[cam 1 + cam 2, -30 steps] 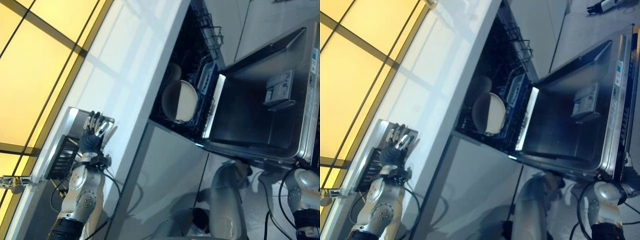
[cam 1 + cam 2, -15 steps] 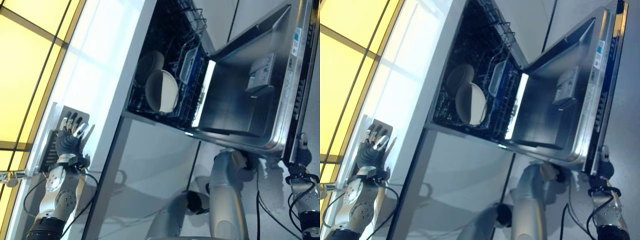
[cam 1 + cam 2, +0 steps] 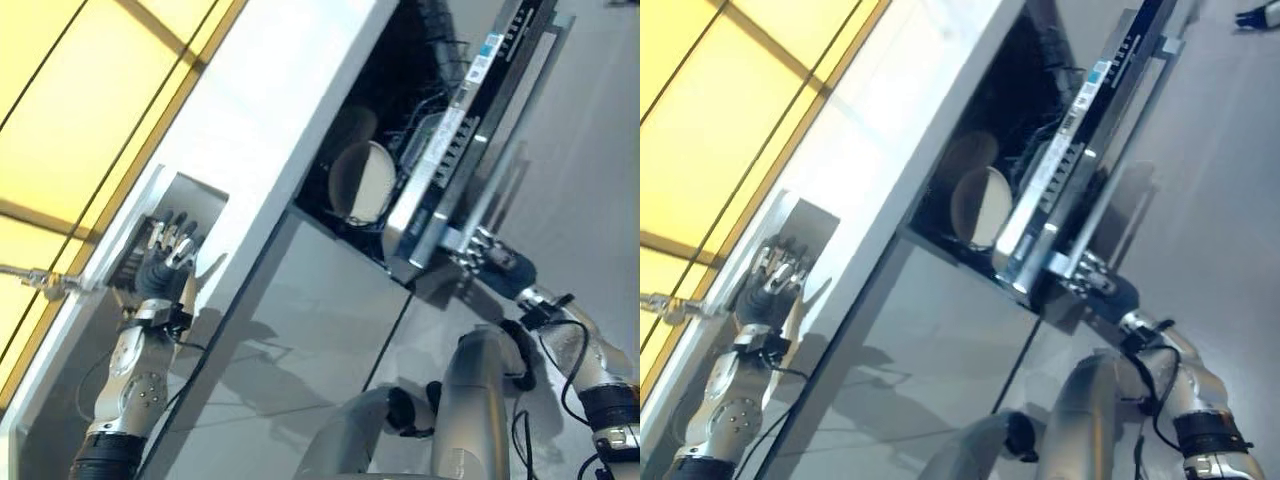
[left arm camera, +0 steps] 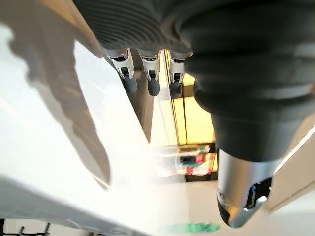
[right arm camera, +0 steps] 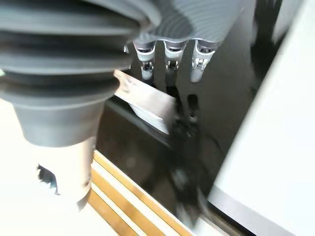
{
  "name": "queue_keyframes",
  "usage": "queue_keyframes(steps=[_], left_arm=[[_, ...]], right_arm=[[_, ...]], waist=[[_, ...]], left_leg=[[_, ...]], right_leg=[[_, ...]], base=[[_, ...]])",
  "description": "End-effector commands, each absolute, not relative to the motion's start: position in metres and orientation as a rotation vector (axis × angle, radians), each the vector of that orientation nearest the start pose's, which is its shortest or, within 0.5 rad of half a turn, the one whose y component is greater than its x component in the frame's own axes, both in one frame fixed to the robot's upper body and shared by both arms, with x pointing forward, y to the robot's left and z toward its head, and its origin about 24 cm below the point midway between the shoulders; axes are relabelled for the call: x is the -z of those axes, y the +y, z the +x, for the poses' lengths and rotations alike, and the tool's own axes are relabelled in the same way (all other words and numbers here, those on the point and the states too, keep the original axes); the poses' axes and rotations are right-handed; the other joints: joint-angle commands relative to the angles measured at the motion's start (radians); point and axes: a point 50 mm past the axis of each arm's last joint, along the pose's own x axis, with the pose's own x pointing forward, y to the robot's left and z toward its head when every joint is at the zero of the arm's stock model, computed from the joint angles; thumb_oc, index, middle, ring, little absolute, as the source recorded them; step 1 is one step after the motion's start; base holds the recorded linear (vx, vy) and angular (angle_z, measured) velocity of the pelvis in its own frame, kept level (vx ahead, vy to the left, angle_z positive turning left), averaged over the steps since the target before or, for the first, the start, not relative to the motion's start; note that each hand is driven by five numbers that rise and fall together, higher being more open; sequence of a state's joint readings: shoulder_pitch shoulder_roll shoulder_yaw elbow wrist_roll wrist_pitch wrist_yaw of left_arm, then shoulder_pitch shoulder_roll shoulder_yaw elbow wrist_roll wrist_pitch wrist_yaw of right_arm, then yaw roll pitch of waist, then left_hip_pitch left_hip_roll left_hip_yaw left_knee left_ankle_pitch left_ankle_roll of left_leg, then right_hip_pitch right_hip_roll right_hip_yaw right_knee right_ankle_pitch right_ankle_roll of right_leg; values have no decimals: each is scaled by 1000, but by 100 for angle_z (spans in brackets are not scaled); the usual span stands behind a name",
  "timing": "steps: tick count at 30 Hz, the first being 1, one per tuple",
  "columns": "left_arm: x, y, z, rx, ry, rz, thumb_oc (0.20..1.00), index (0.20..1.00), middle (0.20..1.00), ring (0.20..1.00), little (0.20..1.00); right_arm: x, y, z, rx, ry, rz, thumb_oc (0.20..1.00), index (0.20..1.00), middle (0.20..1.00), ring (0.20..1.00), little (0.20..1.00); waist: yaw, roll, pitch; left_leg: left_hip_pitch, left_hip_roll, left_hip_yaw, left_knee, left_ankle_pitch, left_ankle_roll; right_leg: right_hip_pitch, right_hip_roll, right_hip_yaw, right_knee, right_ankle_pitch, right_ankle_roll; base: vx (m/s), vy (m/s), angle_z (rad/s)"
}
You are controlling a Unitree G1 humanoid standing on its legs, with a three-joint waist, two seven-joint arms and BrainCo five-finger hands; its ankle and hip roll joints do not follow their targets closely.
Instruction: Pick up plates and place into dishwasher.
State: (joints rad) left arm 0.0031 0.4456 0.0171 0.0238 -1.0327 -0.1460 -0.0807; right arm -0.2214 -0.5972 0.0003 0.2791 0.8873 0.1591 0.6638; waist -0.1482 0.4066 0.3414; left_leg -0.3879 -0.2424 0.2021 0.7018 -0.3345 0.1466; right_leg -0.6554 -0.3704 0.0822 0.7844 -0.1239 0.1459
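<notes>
since a second ago the dishwasher door (image 3: 470,130) has swung most of the way up, right hand (image 3: 487,252) flat-fingered under its edge pushing it shut, two plates (image 3: 362,182) already racked inside; left hand (image 3: 165,262) open, held above tabletop (image 3: 270,110).

Worktop (image 3: 300,90): white, glossy. Dishwasher (image 3: 400,150) interior: black; door (image 3: 470,150) edge: silver-grey with a dark front face. Plates (image 3: 362,183) in the rack: off-white, plain, no pattern. Wall panels (image 3: 70,90) behind the worktop: yellow, divided by dark lines. Cabinet front (image 3: 320,330) below the worktop: grey. Left hand (image 3: 165,265) and right hand (image 3: 490,255): silver fingers, dark tips, dark ribbed covers.
</notes>
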Motion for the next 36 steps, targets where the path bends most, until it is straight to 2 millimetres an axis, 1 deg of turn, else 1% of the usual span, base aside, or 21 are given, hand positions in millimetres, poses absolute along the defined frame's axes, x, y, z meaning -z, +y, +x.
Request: queue_keyframes(steps=[1,4,5,7,8,9,10,13,16,19,22,24,27,28,29,30,31,32,33,36], left_arm=[[-41,211,232,124,66,-598,1000,1000,1000,1000,1000],[-36,219,233,91,74,-570,1000,1000,1000,1000,1000],[-34,220,234,87,81,-544,1000,1000,1000,1000,1000],[-32,223,235,84,88,-513,1000,1000,1000,1000,1000],[-30,223,235,79,91,-494,1000,1000,1000,1000,1000],[-31,224,235,77,89,-493,1000,1000,1000,1000,1000],[-30,224,237,73,94,-474,1000,1000,1000,1000,1000],[-30,222,238,64,94,-475,1000,1000,1000,1000,1000],[-32,222,239,66,84,-470,1000,1000,1000,1000,1000],[-34,225,240,63,76,-455,1000,1000,1000,1000,1000],[-37,225,244,64,69,-447,1000,1000,1000,1000,1000],[-39,225,246,71,68,-434,1000,1000,1000,1000,1000],[-40,225,246,71,63,-419,1000,1000,1000,1000,1000],[-40,227,246,64,63,-422,1000,1000,1000,1000,1000],[-40,230,245,53,61,-421,1000,1000,1000,1000,1000],[-40,231,244,46,61,-423,1000,1000,1000,1000,1000],[-40,235,242,31,60,-427,1000,1000,1000,1000,1000],[-39,236,241,27,60,-428,1000,1000,1000,1000,1000],[-40,238,241,16,58,-433,1000,1000,1000,1000,1000],[-41,238,241,2,51,-435,1000,1000,1000,1000,1000]], right_arm=[[-157,-160,291,-1027,-265,176,1000,1000,1000,1000,1000],[-148,-143,288,-1032,-282,215,1000,1000,1000,1000,1000],[-145,-139,288,-1016,-286,247,1000,1000,1000,1000,1000],[-139,-133,286,-1003,-293,296,1000,1000,1000,1000,1000],[-133,-130,284,-994,-294,326,1000,1000,1000,1000,1000],[-133,-130,284,-994,-293,326,1000,1000,1000,1000,1000],[-128,-129,283,-979,-295,364,1000,1000,1000,1000,1000],[-119,-129,280,-970,-286,420,1000,1000,1000,1000,1000],[-114,-130,280,-916,-286,450,1000,1000,1000,1000,1000],[-114,-132,282,-871,-302,513,1000,1000,1000,1000,1000],[-113,-134,284,-822,-301,547,1000,1000,1000,1000,1000],[-107,-138,283,-768,-266,546,1000,1000,1000,1000,1000],[-83,-151,281,-634,-121,535,1000,1000,1000,1000,1000],[-64,-161,278,-547,-6,553,1000,1000,1000,1000,1000],[-45,-171,272,-465,86,610,1000,1000,1000,1000,1000],[-39,-175,270,-422,121,655,1000,1000,1000,1000,1000],[-25,-174,263,-399,183,728,1000,1000,1000,1000,1000],[-21,-174,261,-376,211,757,1000,1000,1000,1000,1000],[-5,-175,252,-312,297,781,1000,1000,1000,1000,1000],[22,-179,238,-181,476,781,1000,1000,1000,1000,1000]], waist=[[82,-51,79],[132,-143,12],[152,-185,-18],[178,-244,-62],[196,-278,-91],[196,-283,-95],[215,-324,-129],[239,-371,-183],[257,-413,-226],[271,-442,-248],[271,-457,-258],[268,-464,-262],[262,-474,-266],[258,-478,-266],[252,-485,-267],[249,-487,-267],[244,-492,-268],[242,-494,-268],[236,-497,-268],[226,-498,-265]], left_leg=[[23,13,-8,-29,-4,-48],[86,26,-64,-85,9,-46],[109,34,-84,-107,15,-47],[137,49,-109,-139,26,-52],[164,67,-128,-161,27,-58],[163,66,-129,-165,31,-59],[207,87,-150,-210,35,-68],[302,119,-166,-318,56,-85],[356,137,-173,-393,78,-94],[403,152,-186,-458,97,-91],[431,160,-209,-505,116,-85],[436,160,-219,-519,125,-84],[441,164,-219,-536,133,-82],[446,168,-216,-542,135,-83],[447,170,-211,-545,135,-83],[449,172,-207,-548,135,-83],[453,174,-206,-555,136,-84],[454,174,-206,-556,137,-83],[457,172,-206,-562,137,-82],[463,172,-201,-565,137,-82]], right_leg=[[171,28,-43,-394,209,-21],[283,44,-106,-500,239,-9],[329,55,-132,-543,242,-5],[391,76,-168,-600,246,-1],[440,99,-193,-635,244,-2],[440,98,-195,-639,246,-1],[505,129,-222,-687,241,-4],[597,166,-247,-767,230,-7],[624,190,-256,-815,234,-5],[624,215,-262,-836,254,0],[607,232,-250,-819,267,5],[601,236,-246,-806,272,7],[594,242,-242,-799,278,8],[595,245,-242,-798,278,9],[595,247,-242,-801,279,8],[596,249,-241,-804,278,7],[598,254,-238,-807,278,6],[598,255,-238,-806,279,6],[597,258,-234,-805,280,7],[593,264,-228,-804,269,5]], base=[[137,-166,46],[137,-232,53],[140,-292,73],[141,-277,80],[98,-182,78],[125,-235,69],[88,-158,53],[76,-83,48],[-11,-27,13],[-32,-47,3],[-45,-11,-2],[-49,3,-4],[-46,4,13],[-43,-10,15],[-45,-15,0],[-43,-23,-5],[-31,-16,-3],[-34,-12,-2],[-33,3,1],[-32,16,-4]])
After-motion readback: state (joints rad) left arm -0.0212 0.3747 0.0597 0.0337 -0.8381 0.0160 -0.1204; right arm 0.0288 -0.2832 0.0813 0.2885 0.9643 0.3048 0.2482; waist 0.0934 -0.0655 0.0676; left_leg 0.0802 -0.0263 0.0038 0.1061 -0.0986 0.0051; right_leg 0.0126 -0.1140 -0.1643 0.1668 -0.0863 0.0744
